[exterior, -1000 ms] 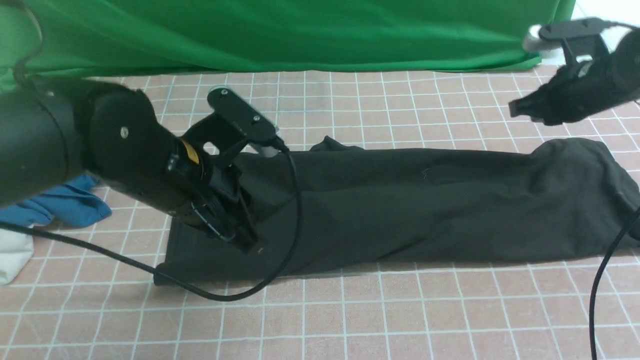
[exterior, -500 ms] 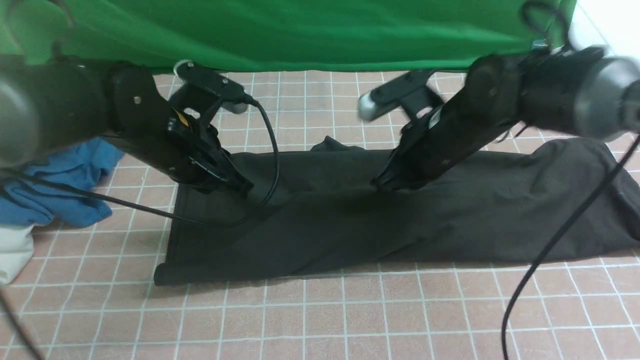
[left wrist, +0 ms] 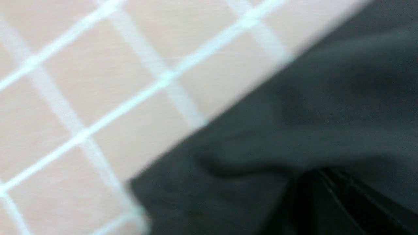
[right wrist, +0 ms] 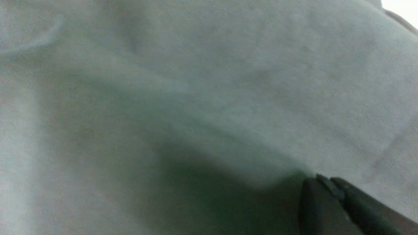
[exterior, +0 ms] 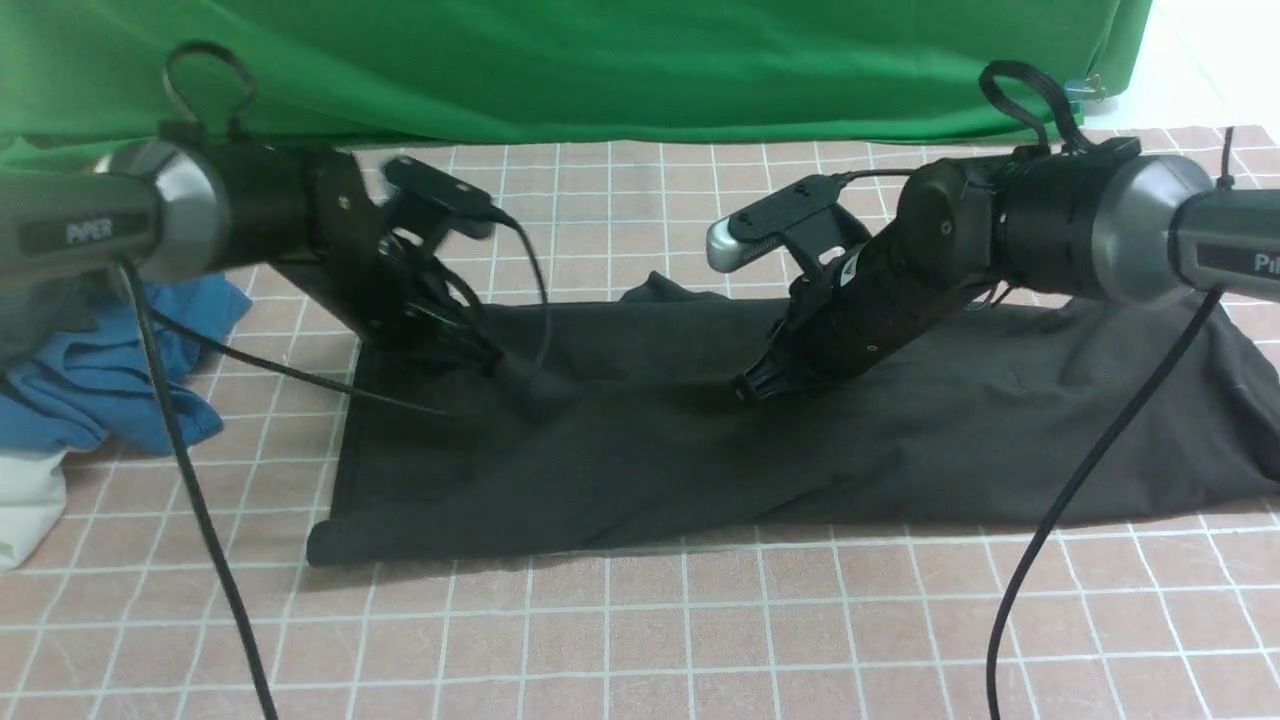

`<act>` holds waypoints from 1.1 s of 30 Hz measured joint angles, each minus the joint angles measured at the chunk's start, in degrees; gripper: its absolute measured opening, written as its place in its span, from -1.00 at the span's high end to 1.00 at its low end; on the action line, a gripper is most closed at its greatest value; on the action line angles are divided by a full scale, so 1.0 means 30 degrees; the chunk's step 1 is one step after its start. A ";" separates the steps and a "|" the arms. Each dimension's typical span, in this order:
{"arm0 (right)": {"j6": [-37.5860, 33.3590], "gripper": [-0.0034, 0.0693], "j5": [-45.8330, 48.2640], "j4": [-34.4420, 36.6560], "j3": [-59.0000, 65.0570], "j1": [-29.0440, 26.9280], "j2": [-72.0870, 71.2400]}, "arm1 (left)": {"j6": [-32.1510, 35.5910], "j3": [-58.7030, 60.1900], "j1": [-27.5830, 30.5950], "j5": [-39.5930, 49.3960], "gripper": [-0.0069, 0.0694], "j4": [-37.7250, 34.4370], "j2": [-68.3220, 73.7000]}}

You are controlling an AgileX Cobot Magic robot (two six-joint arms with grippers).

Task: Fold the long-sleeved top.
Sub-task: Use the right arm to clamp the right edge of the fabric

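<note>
On left arm [exterior: 90,232], "PIPER" lettering

black long-sleeved top [exterior: 900,440], folded lengthwise, flat

Long-sleeved top [exterior: 800,450]: plain black, faint brownish cast, no print; reads grey-green in right wrist view. Surface [exterior: 700,640]: pinkish-brown squares w/ white grid lines. Backdrop cloth [exterior: 600,60] along far edge: bright green. Garment [exterior: 120,390] at left edge: blue; white cloth [exterior: 25,520] by it. Arms [exterior: 1050,230]: black w/ silver-grey bands; cables black.
</note>
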 joint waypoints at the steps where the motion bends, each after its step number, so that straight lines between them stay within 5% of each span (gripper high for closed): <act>1: 0.0000 0.79 0.0223 0.0000 0.0000 -0.0101 0.0000 | -0.0024 -0.0065 0.0420 -0.0128 0.77 0.0220 0.0043; 9: 0.0047 0.79 0.1215 0.0019 0.0000 -0.1355 -0.0182 | -0.0487 -0.0220 0.2661 -0.0303 0.77 0.1781 0.0077; 17: 0.0294 0.51 0.2901 -0.0546 -0.0019 -0.6198 -0.3080 | -0.1347 -0.0200 0.4265 0.0412 0.77 0.0001 -0.2036; 25: 0.1718 -0.62 0.4310 -0.0921 -0.0040 -1.1806 -0.2492 | 0.1227 0.2590 -0.1326 0.1015 0.77 -0.2612 -0.7221; 33: 0.0703 -0.83 0.4514 -0.0979 -0.0040 -1.3432 -0.0573 | 0.0663 0.7797 -0.8080 -0.0746 0.77 -0.3198 -1.1527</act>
